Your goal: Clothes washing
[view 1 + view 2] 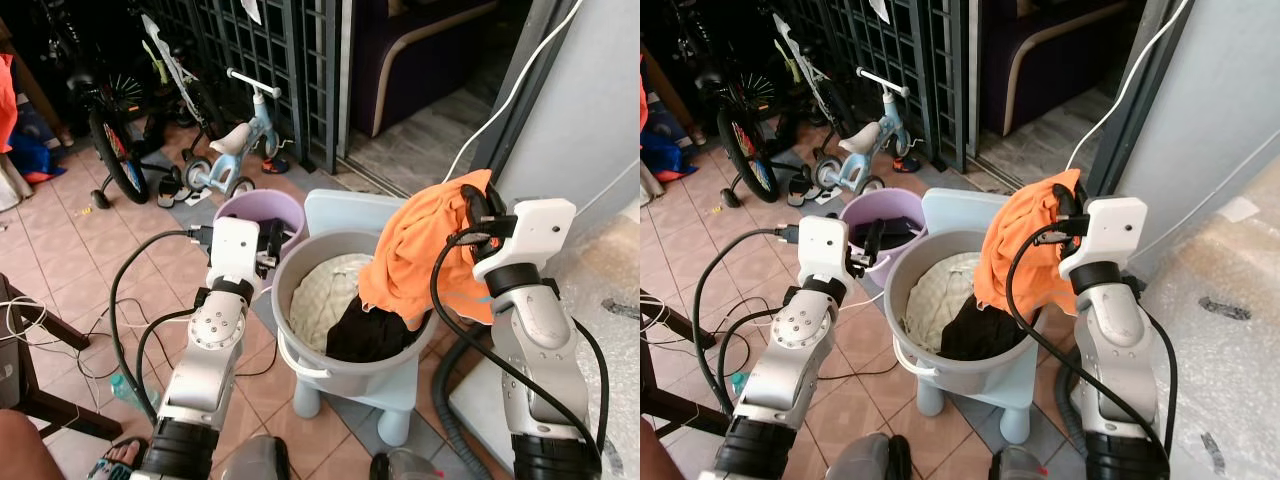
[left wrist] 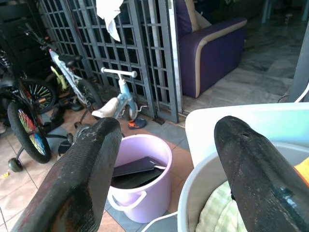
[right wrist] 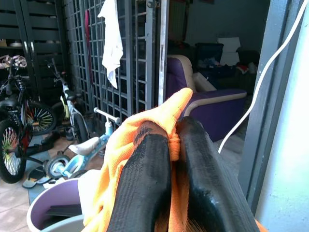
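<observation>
Above the round grey plastic bucket (image 1: 300, 345), the right gripper (image 3: 174, 137) pinches a floppy orange cloth (image 1: 420, 250) (its bottom drapes inside). Beside the bucket's rim, the left gripper (image 2: 166, 145) is spread wide, holding nothing.

Head-down stereo, wrists toward gate (image 2: 120, 53)
</observation>
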